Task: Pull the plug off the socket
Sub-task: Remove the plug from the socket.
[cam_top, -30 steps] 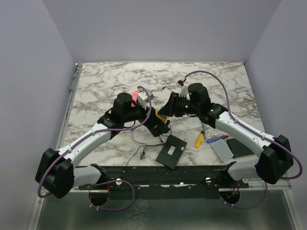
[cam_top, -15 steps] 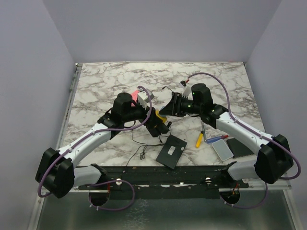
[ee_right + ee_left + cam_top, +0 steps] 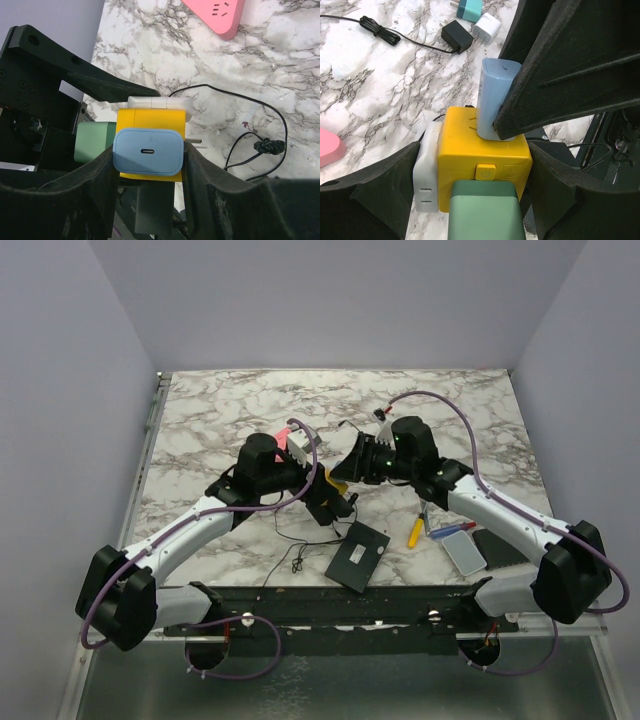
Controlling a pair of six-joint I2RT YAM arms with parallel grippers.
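A yellow socket cube (image 3: 470, 150) carries a blue plug (image 3: 492, 90) on top, a green plug (image 3: 485, 210) on the near face and a white plug (image 3: 427, 170) on its left side. My left gripper (image 3: 475, 167) is shut on the cube, one finger on the white plug, the other on the cube's right side. My right gripper (image 3: 149, 160) is shut on the blue plug (image 3: 148, 151), one finger on each side, with the yellow cube (image 3: 150, 120) behind it. In the top view both grippers (image 3: 325, 495) (image 3: 347, 468) meet at the cube (image 3: 331, 481).
A pink power strip (image 3: 220, 15) lies behind the cube. A thin black cable (image 3: 260, 145) loops beside it. A black charger (image 3: 456, 36), a white charger (image 3: 486, 26) and a teal one (image 3: 469, 7) lie farther off. A black box (image 3: 358, 555) and small tools (image 3: 414, 532) lie near the front edge.
My right wrist has shifted slightly at the cube, first right, then a little back. The left arm and the cube have stayed in place.
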